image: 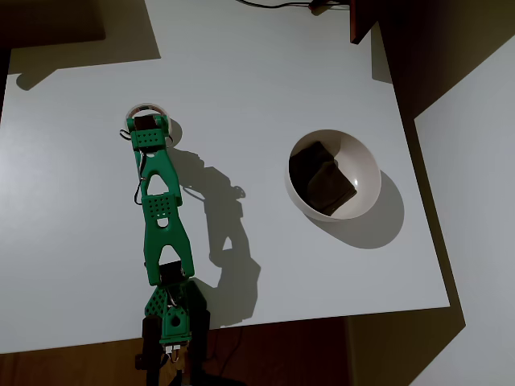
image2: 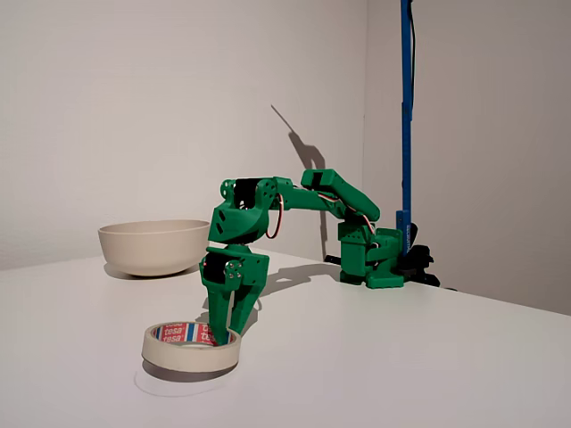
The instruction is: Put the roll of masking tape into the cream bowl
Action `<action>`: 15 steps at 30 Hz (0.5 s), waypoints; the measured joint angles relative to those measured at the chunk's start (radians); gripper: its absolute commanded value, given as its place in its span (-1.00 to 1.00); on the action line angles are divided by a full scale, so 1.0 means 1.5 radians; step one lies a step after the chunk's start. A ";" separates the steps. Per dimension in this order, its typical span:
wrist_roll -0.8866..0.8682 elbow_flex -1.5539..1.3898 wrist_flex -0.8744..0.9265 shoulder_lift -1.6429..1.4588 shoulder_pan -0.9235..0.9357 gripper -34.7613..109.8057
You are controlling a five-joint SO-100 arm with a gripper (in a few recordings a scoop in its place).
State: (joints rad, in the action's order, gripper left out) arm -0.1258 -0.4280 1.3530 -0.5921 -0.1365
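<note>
Nearest the lens in the fixed view lies the roll of masking tape (image2: 191,347), flat on the white worktop (image2: 375,366), its inner core printed red and blue. Green fingers (image2: 220,332) point straight down at it, with at least one tip inside the ring's hole close to the far-right wall; the other tip sits by that wall, and the wall is most likely pinched between them, as they stand only a small gap apart. From above, the gripper (image: 148,131) covers most of the roll of masking tape (image: 146,108), leaving only an arc of the ring showing beyond it, toward the far-left part of the worktop (image: 265,64). Behind the fingers the green arm (image: 163,217) runs back in a nearly straight line to its base (image: 170,322) at the near edge of the worktop in the overhead view; in the fixed view that base (image2: 370,259) stands beside a blue upright pole (image2: 406,116). Well apart from the tape, toward the right edge in the overhead view, rests the cream bowl (image: 366,165), upright, holding a dark brown blocky lump (image: 322,178). In the fixed view the cream bowl (image2: 153,246) sits behind and to the left of the arm.
</note>
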 measured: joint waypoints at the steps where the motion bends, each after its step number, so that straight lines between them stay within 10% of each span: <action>1: 0.001 0.000 0.000 0.000 0.000 -0.64; 15: -0.017 0.011 0.081 -0.129 -0.005 -0.64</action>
State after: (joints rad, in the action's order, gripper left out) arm -0.1519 -0.4111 1.4742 -0.7854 -0.1442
